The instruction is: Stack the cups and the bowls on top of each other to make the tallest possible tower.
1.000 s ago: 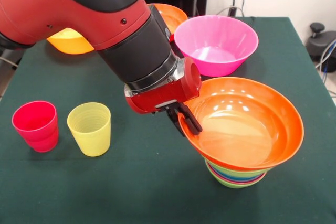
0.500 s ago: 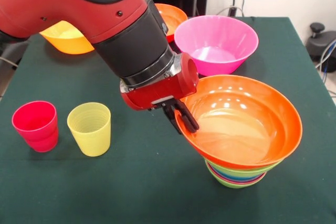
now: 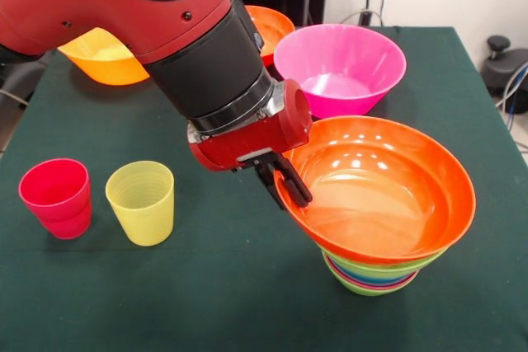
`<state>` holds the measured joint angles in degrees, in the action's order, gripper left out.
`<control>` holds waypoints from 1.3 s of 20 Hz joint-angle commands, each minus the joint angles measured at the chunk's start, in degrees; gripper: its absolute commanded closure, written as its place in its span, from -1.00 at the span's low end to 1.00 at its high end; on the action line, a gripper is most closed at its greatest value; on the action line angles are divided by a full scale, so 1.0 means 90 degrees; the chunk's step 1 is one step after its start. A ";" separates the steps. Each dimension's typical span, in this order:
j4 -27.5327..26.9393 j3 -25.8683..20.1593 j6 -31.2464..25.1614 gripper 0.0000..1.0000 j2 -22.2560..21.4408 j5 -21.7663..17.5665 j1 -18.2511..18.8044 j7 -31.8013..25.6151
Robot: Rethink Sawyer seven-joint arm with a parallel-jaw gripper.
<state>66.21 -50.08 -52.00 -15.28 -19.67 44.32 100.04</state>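
handling notes: large orange bowl at the tower top

left section. the red cup (image 3: 56, 197) and the yellow cup (image 3: 141, 202) stand upright, just beside each other, mouths up, on the green table (image 3: 231, 286). both are ribbed, which should give the fingers some purchase. they look light and thin-walled, so a firm pinch may flex them. the suggested hold is one finger inside and one outside the rim. a yellow-orange bowl (image 3: 103, 57) sits at the far left, partly hidden behind the arm.

centre section. the gripper (image 3: 285, 185) is closed across the near-left rim of the large orange bowl (image 3: 381, 191), one finger inside the wall, the other outside. the jaws are nearly together, with only the thin wall between them.

right section. the orange bowl rests tilted on the tower (image 3: 371, 276), its gripped side higher. green, blue and red rims show as bands beneath it. the plastic is glossy and probably slippery; a nested bowl may slide off-centre on release. the bowl appears stiff enough to lift by the rim, yet light enough to tip. the pink bowl (image 3: 340, 69) stands loose behind, and another orange bowl (image 3: 268, 26) shows behind the arm.
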 commanded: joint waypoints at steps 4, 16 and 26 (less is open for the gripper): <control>0.0570 0.0129 -0.0286 1.00 -0.0119 -0.0240 0.0000 -0.1307; 0.0761 0.0126 -0.0112 1.00 -0.0171 -0.0279 0.0046 -0.1222; 0.0488 0.0088 -0.0083 1.00 -0.0039 -0.0359 0.0035 -0.1493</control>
<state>70.74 -50.08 -51.99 -15.39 -19.66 44.40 100.04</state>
